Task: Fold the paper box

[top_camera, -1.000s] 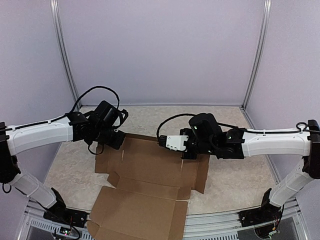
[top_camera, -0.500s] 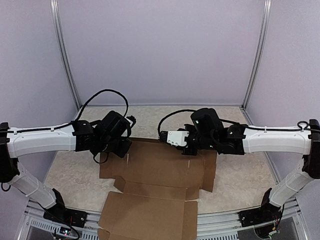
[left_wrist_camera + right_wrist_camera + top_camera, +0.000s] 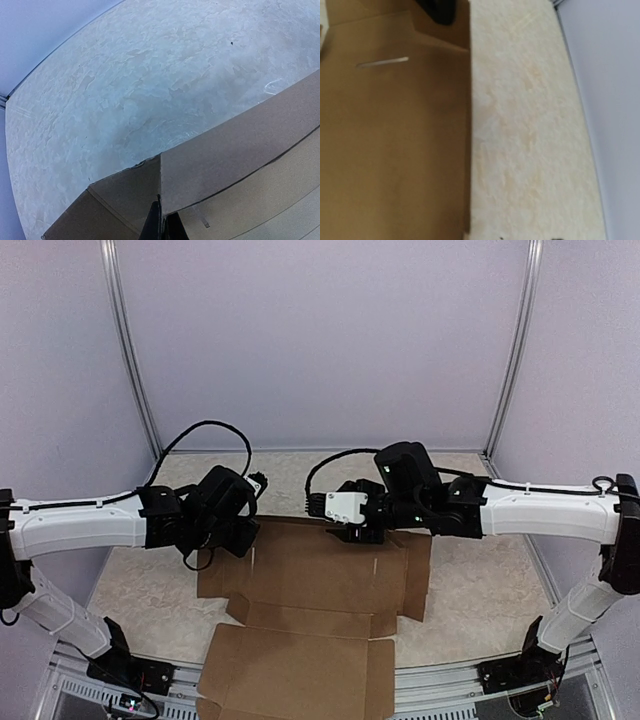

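1. Left end effector (image 3: 238,530): positioned at the far left corner of the paper box (image 3: 320,580). In the left wrist view its fingertips (image 3: 159,227) are pressed together where a cut separates two flaps. It cannot be confirmed whether board is clamped between them. This position probably anchors that corner while the sheet is aligned.

2. Paper box: lies opened out and mostly flat on the tabletop (image 3: 140,590), centred between the two arms. Its large near panel (image 3: 290,675) reaches the near edge. The far and side walls are only partly raised, so no compartment exists yet and the sheet contains nothing. Folding is judged to be at an early stage.

3. Right end effector (image 3: 320,506): hovers above the far edge of the sheet, near the centre. The right wrist view shows a slit (image 3: 382,62) in the sheet, its right edge and bare tabletop, with no board between the fingers. The fingers are partly spread.
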Motion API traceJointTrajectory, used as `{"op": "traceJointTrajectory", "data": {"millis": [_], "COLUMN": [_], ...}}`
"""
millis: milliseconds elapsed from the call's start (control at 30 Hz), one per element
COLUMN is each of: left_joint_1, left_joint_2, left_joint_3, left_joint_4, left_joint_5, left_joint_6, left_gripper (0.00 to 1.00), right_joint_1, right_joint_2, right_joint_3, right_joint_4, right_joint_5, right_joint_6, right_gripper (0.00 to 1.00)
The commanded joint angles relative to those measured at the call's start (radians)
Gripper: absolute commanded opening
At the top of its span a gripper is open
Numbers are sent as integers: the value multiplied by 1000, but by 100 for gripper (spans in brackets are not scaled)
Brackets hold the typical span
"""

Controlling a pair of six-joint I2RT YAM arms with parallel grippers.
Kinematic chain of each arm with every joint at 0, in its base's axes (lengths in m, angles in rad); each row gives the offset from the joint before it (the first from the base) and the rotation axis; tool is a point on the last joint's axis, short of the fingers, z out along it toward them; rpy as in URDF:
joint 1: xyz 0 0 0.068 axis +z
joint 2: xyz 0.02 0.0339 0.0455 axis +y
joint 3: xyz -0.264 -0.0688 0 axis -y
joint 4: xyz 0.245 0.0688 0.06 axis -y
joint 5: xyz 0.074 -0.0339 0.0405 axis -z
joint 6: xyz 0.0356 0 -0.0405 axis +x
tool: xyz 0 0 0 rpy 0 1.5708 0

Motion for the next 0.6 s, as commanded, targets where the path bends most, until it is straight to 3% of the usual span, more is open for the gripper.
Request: {"op": "traceJointTrajectory", "data": {"millis": [0, 567], "left_joint_1": [-8, -9], "left_joint_2": [-22, -52], "left_joint_3": [-20, -49], "left_joint_4": [30, 38], "left_joint_5": [-15, -8], "left_joint_6": [-7, -4], "left_gripper": [0, 0], "right_joint_1": [-6, -25], "right_joint_2": [59, 162], "right_joint_3": [35, 91], "right_joint_4": [-23, -19], "right_joint_5": [-26, -9], "right_joint_6": [36, 35], "right_gripper": [58, 35]}}
